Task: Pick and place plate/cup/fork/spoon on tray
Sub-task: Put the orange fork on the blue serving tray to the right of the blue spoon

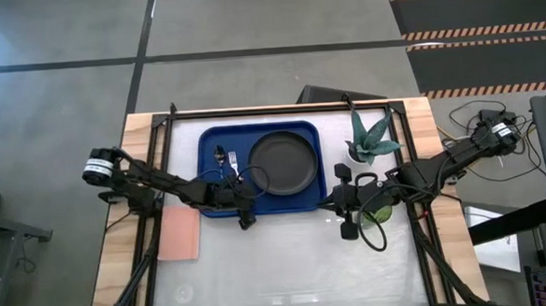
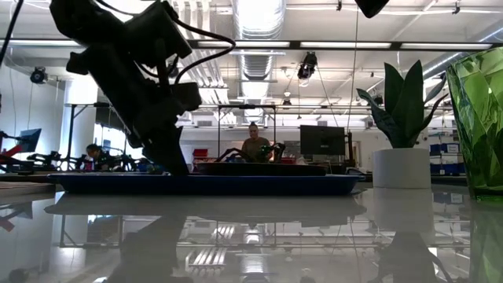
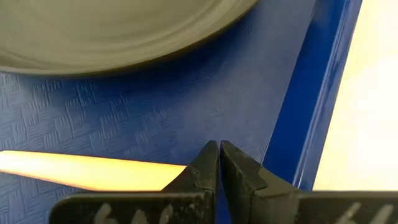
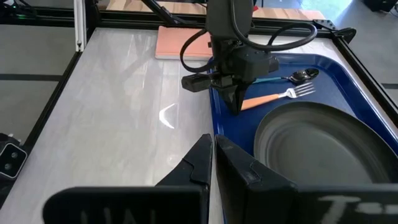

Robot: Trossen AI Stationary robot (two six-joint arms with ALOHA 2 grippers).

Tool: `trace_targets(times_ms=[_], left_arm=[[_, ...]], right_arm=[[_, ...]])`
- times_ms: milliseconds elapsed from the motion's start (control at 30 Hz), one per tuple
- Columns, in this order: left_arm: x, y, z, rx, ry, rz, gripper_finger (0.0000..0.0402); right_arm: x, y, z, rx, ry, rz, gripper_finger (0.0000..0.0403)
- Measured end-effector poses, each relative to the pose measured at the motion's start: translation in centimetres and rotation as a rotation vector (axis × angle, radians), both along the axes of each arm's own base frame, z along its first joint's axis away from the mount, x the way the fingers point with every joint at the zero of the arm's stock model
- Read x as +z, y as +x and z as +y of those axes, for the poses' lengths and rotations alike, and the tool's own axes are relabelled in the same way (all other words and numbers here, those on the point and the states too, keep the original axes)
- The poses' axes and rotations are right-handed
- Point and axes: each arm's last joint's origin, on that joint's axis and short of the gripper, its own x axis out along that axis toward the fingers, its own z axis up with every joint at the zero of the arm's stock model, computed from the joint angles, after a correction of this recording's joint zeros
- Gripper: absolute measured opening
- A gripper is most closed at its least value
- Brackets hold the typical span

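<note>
My left gripper [image 3: 219, 163], fingers together, sits beside the orange-handled, silver-tined fork [image 4: 273, 97] on the blue tray [image 1: 216, 205].

Grey concrete floor [image 1: 275, 22], dark seam lines; black mat with striped hazard edging [image 1: 476, 16]. Beyond table: open workshop, white ceiling ducts [image 2: 259, 31], strip lights, seated person [image 2: 253, 144], monitor [image 2: 322, 141].

Two dark jointed arms carry looping black cables and silver-banded bases.
</note>
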Motion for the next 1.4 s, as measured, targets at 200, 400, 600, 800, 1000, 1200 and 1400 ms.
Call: trace_targets(times_ms=[200, 400, 600, 800, 1000, 1200, 1400], left_arm=[[0.0, -0.3, 0.1, 0.022, -0.008, 0.021, 0.0000], [-0.1, -0.8, 0.1, 0.046, -0.014, 0.072, 0.0000], [0.0, -0.8, 0.1, 0.047, -0.015, 0.064, 0.0000], [1.0, -1.0, 0.2, 0.047, -0.017, 0.025, 0.0000], [3.9, -2.0, 0.5, 0.034, 0.078, -0.055, 0.0000], [6.8, -3.5, 2.6, 0.092, 0.285, -0.121, 0.0000], [5.9, -4.6, 6.7, 0.208, 0.311, -0.106, 0.0000]], right_arm=[[0.0, 0.0, 0.0, 0.000, 0.000, 0.000, 0.0009], [-0.1, 0.0, 0.0, 0.000, -0.002, 0.005, 0.0009], [-0.4, -0.1, 0.0, -0.004, 0.002, 0.012, 0.0009], [-0.4, -0.1, 0.0, -0.005, 0.003, 0.013, 0.0009], [-0.4, -0.1, 0.0, -0.005, 0.003, 0.013, 0.0009], [-0.5, -0.1, 0.0, -0.007, 0.007, 0.014, 0.0009], [-0.5, -0.1, 0.0, -0.007, 0.007, 0.014, 0.0009]])
